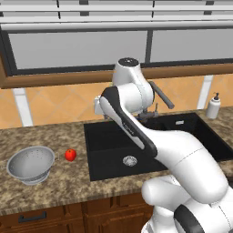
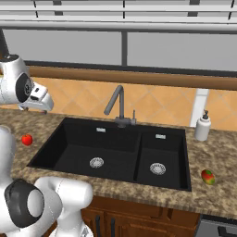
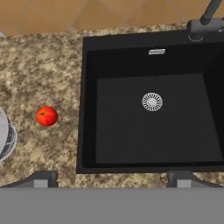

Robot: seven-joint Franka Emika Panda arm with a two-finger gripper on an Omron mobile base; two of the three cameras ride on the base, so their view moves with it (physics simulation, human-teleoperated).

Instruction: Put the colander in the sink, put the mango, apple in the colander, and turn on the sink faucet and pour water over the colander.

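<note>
The setting is a rendered domestic kitchen. A speckled granite bench [image 2: 217, 152] carries a recessed black double sink [image 2: 83, 143] with a dark faucet [image 2: 119, 104] at its rear. A white soap dispenser [image 2: 202, 126] stands beside the basin. Orange wall tiles [image 2: 162, 104] form the backsplash below a wide window [image 2: 176, 51], apparently fitted with blinds. Wooden cabinet fronts [image 1: 50, 216] sit under the bench.

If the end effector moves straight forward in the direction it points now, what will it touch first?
Probably the black floor of the sink, near its round steel drain. The open end effector looks down into the basin and nothing lies between, though depth is hard to judge.
</note>
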